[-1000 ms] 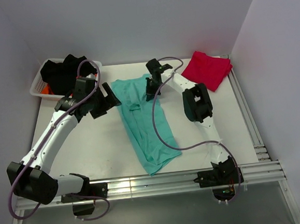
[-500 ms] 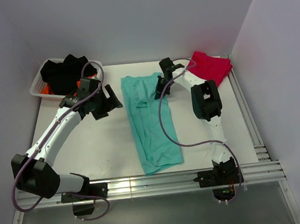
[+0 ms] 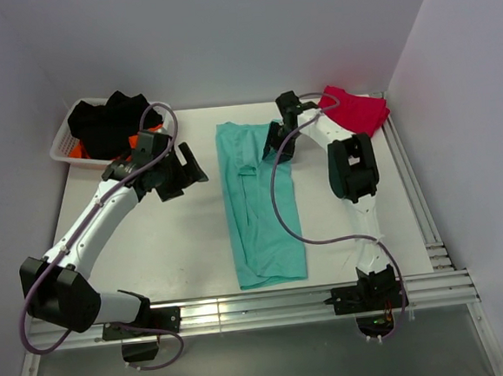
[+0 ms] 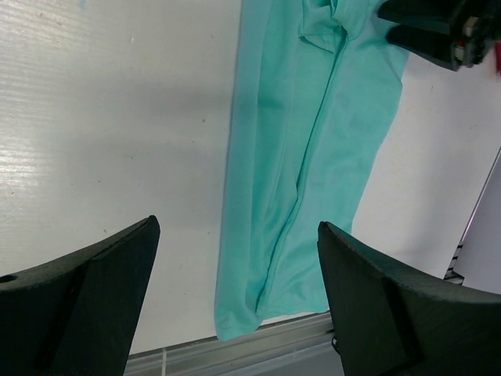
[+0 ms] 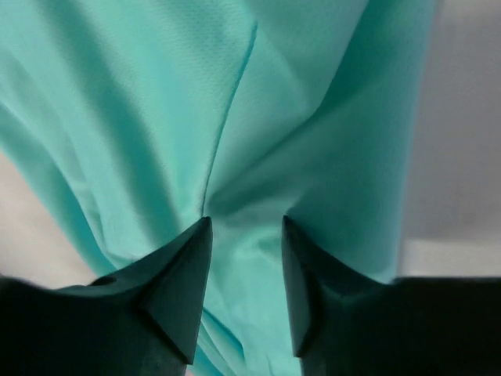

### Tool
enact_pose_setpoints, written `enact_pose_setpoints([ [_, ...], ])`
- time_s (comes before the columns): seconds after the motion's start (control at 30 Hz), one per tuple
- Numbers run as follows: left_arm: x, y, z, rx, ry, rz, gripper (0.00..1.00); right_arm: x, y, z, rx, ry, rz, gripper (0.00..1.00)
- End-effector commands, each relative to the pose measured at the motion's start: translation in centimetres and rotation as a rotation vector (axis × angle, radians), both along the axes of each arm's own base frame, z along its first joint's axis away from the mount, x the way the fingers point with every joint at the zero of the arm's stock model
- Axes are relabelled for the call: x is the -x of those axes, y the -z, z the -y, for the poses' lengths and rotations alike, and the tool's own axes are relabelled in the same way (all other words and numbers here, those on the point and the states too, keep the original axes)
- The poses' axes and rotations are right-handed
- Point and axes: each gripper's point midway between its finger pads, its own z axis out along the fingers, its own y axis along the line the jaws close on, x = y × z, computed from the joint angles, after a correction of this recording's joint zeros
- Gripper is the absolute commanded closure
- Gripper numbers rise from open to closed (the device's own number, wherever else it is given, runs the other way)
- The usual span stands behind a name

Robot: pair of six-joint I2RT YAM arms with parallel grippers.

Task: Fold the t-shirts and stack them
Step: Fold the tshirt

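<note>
The teal-green t-shirt (image 3: 262, 209) lies folded into a long narrow strip from the back of the table to its near edge. The crimson-red t-shirt (image 3: 359, 112) sits folded at the back right corner. My right gripper (image 3: 276, 148) is down over the teal shirt's upper right edge. In the right wrist view, that gripper (image 5: 244, 227) has its jaws apart with creased teal cloth (image 5: 313, 117) lying beneath them. My left gripper (image 3: 191, 167) hovers open left of the shirt, holding nothing. The left wrist view has this gripper (image 4: 239, 227) above the teal strip (image 4: 313, 141).
A white basket (image 3: 64, 149) with dark clothes (image 3: 107, 121) stands at the back left. An aluminium rail (image 3: 269, 301) runs along the near edge. Walls close in behind and on the right. Bare white table (image 3: 151, 239) lies left of the teal shirt.
My right gripper pulled the teal shirt's top end to the right, straightening the strip, and then opened its jaws. The left gripper shifted slightly right and stayed open.
</note>
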Motion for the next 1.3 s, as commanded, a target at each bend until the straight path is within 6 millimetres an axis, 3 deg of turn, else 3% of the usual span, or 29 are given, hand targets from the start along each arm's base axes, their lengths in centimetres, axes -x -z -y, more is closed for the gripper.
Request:
enact_pose_setpoints([
  [0.0, -0.8, -1.4, -0.1, -0.015, -0.021, 0.044, 0.11, -1.2, -9.4, 0.3, -0.001, -0.067, 0.200, 0.39],
  [0.03, -0.8, -1.7, -0.2, -0.022, -0.027, 0.045, 0.11, -0.6, -11.9, 0.8, 0.010, -0.065, 0.230, 0.38],
  [0.1, -0.8, -2.3, -0.1, -0.037, -0.031, 0.054, 0.11, 0.2, -13.9, 2.3, 0.052, -0.039, 0.255, 0.37],
  [0.13, -0.3, -2.5, 0.1, -0.033, -0.028, 0.045, 0.11, 2.0, -15.3, 3.3, 0.064, -0.023, 0.253, 0.37],
  [0.2, 0.5, -2.1, 0.5, -0.069, -0.030, 0.050, 0.10, 4.4, -15.9, 4.5, 0.084, -0.003, 0.247, 0.37],
  [0.23, 1.1, -1.8, 0.9, -0.066, -0.028, 0.044, 0.10, 7.2, -15.9, 5.2, 0.078, 0.000, 0.242, 0.37],
  [0.3, 2.8, -0.3, 2.3, -0.062, 0.014, 0.029, 0.10, 10.4, -15.4, 5.6, 0.057, 0.012, 0.225, 0.38],
  [0.33, 4.0, 1.3, 2.8, -0.067, 0.038, -0.004, 0.10, 13.7, -14.6, 6.5, 0.061, 0.019, 0.206, 0.38],
  [0.37, 5.3, 1.9, 4.2, -0.056, 0.091, -0.019, 0.10, 15.2, -14.1, 7.0, 0.062, 0.030, 0.189, 0.38],
  [0.4, 6.2, 2.5, 4.9, -0.048, 0.117, -0.045, 0.11, 17.4, -14.8, 7.5, 0.051, 0.053, 0.201, 0.38],
  [0.43, 7.5, 3.9, 5.7, -0.053, 0.162, -0.088, 0.11, 19.9, -12.5, 8.0, 0.061, 0.057, 0.132, 0.38],
  [0.53, 11.2, 6.7, 7.9, -0.121, 0.279, -0.171, 0.12, 25.1, -10.7, 8.2, 0.029, 0.062, 0.083, 0.38],
  [0.6, 13.9, 7.9, 9.3, -0.149, 0.360, -0.201, 0.12, 27.4, -9.6, 7.6, -0.001, 0.062, 0.054, 0.37],
  [0.63, 15.1, 9.2, 9.4, -0.173, 0.380, -0.228, 0.12, 29.5, -8.4, 7.3, -0.046, 0.050, 0.024, 0.37],
  [0.7, 17.3, 10.3, 9.7, -0.180, 0.395, -0.287, 0.12, 31.5, -7.8, 6.7, -0.111, 0.074, 0.004, 0.37],
  [0.73, 18.3, 11.2, 9.4, -0.186, 0.394, -0.319, 0.12, 33.1, -6.4, 6.7, -0.123, 0.080, -0.040, 0.37],
  [0.87, 22.0, 11.8, 9.6, -0.163, 0.416, -0.347, 0.12, 34.9, -5.8, 6.5, -0.185, 0.129, -0.029, 0.33],
  [0.97, 23.7, 12.0, 9.2, -0.142, 0.409, -0.361, 0.12, 35.5, -5.8, 6.4, -0.208, 0.149, -0.020, 0.32],
  [1.13, 24.8, 13.8, 8.0, -0.145, 0.386, -0.390, 0.14, 35.6, -5.0, 5.1, -0.233, 0.163, -0.039, 0.32],
  [1.27, 24.8, 14.8, 7.9, -0.160, 0.385, -0.385, 0.13, 37.0, -3.4, 3.7, -0.167, 0.093, -0.093, 0.33],
])
